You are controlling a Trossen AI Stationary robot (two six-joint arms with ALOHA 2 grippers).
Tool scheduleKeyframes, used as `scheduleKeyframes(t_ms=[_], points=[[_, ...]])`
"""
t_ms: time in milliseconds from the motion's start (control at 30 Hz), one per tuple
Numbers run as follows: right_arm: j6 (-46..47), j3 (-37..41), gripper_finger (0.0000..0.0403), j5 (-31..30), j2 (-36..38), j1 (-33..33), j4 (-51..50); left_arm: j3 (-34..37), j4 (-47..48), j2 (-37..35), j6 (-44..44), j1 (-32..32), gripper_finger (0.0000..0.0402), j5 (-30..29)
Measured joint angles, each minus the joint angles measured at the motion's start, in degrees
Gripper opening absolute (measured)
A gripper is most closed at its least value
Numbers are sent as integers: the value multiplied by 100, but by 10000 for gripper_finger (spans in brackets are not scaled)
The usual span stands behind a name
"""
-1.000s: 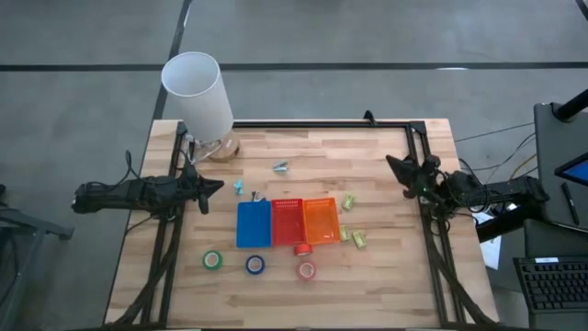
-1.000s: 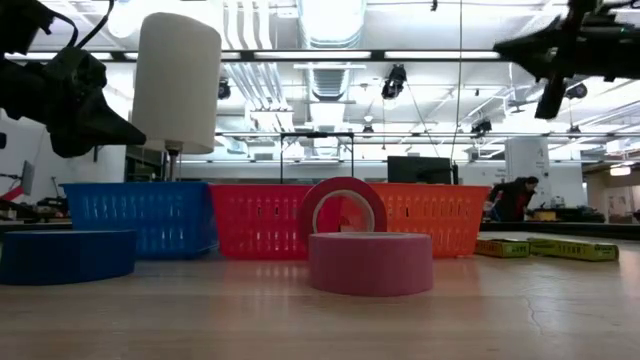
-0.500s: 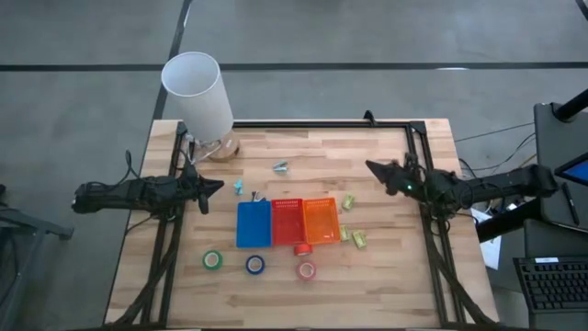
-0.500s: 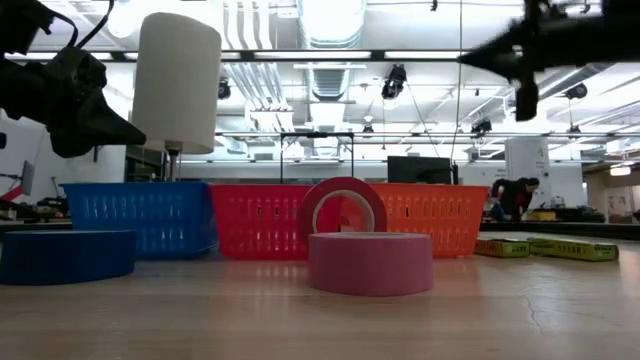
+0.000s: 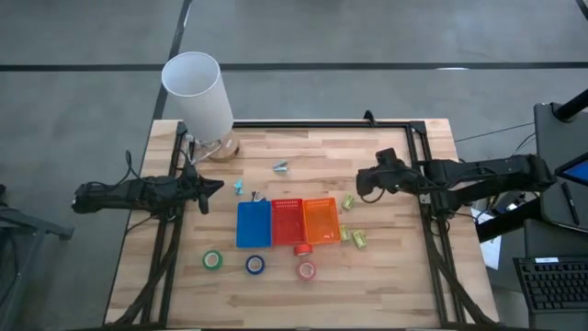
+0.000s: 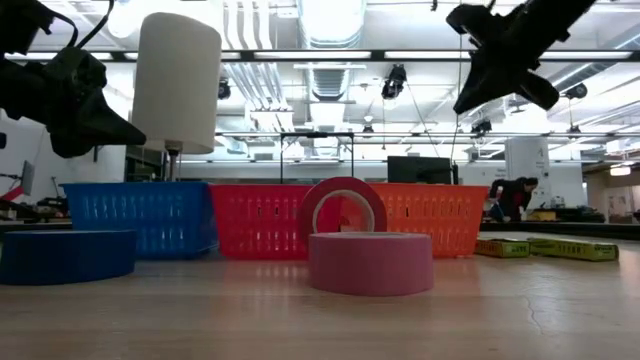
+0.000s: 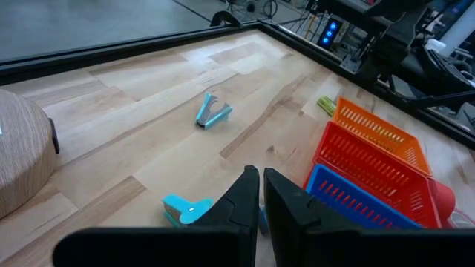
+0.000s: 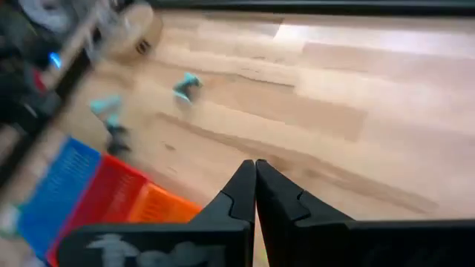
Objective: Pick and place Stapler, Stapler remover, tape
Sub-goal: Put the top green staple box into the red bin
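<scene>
While I'm hanging up here over the pale wooden table (image 5: 386, 267), starting from the near edge: three small ring-shaped rolls of tape sit in a loose row, the green roll (image 5: 212, 260), then the blue roll (image 5: 254, 265), then the pink roll (image 5: 306, 270), all lying flat. From table height the pink one (image 6: 370, 263) is front and centre, and right behind it a red roll (image 6: 343, 209) stands on its edge, just in front of the baskets. Those are three little plastic mesh baskets side by side and touching: the blue basket (image 5: 254, 223), the red basket (image 5: 287, 222) and the orange basket (image 5: 320, 221). Just off the orange one's right side are a few small yellow-green blocks (image 5: 358, 239), one more (image 5: 349, 202) a bit farther back. Beyond the blue basket's far left corner lies a small light-blue stapler-looking thing (image 7: 187, 210), and farther still, out alone on bare wood, a little teal staple remover (image 5: 280, 167). My right gripper (image 5: 364, 181) is up in the air over the table, near the orange basket's far right corner, fingers pressed together with nothing between them. My left gripper (image 5: 214, 186) waits at the left edge of the table, fingers nearly together, also holding nothing. Way at the back left corner stands a tall white cylinder lamp (image 5: 197, 95) on a round wooden base.
</scene>
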State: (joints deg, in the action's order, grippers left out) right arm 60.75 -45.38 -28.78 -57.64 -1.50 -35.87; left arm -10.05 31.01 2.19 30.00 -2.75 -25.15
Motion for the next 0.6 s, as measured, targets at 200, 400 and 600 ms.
scheduleKeyframes(t_ms=[200, 400, 600], points=[[140, -353, 12, 1654, -693, 673, -554, -1, 1, -1, 0, -1, 26, -2], [-930, -453, 75, 2781, -1294, 944, -583, -1, 3, -1, 0, -1, 26, 0], [-1993, -479, 189, 2881, -1821, 925, -628, -1, 4, 0, 0, -1, 26, -2]])
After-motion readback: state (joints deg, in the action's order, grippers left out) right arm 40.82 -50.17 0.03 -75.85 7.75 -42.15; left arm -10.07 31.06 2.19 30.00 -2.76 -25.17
